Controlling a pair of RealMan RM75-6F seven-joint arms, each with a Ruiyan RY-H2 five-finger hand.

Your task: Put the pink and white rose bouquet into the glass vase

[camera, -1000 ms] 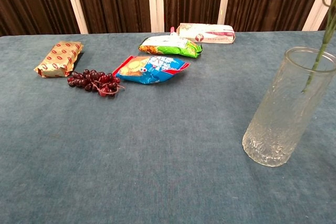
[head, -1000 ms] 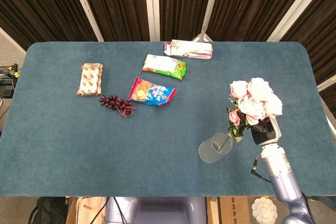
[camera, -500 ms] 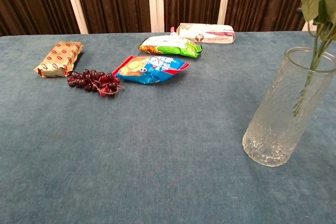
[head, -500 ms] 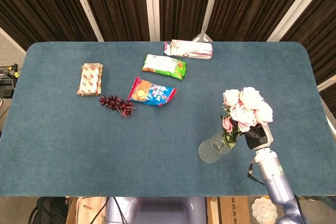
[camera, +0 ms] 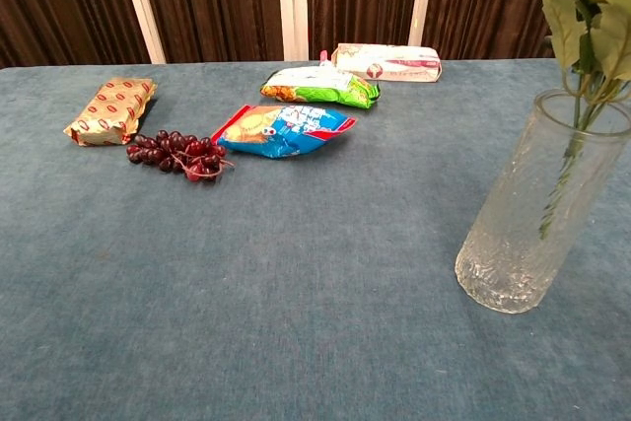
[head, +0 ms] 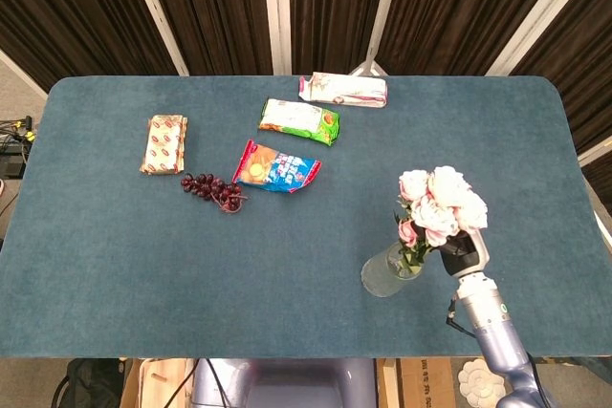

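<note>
rose bouquet (head: pixel 440 205) stems in glass vase (camera: pixel 527 234)

The desk (camera: pixel 296 322) wore a matt teal cloth with a fine, felt-like nap. The vase (camera: pixel 537 214) was clear glass, its wall rough and bark-textured, thicker at the base. The roses (head: pixel 440 205) had soft, matt petals, and their leaves (camera: pixel 577 22) looked dull. The snack packs (camera: pixel 286 130) were glossy printed film that caught the light; the tan pack (camera: pixel 110 110) looked duller. The grapes (camera: pixel 177 153) had smooth, shiny skins. The arm (head: pixel 488 327) was smooth silver-grey, its hand (head: pixel 461 252) dark and matt. The curtains (camera: pixel 207 2) hung as dark pleated fabric.
</note>
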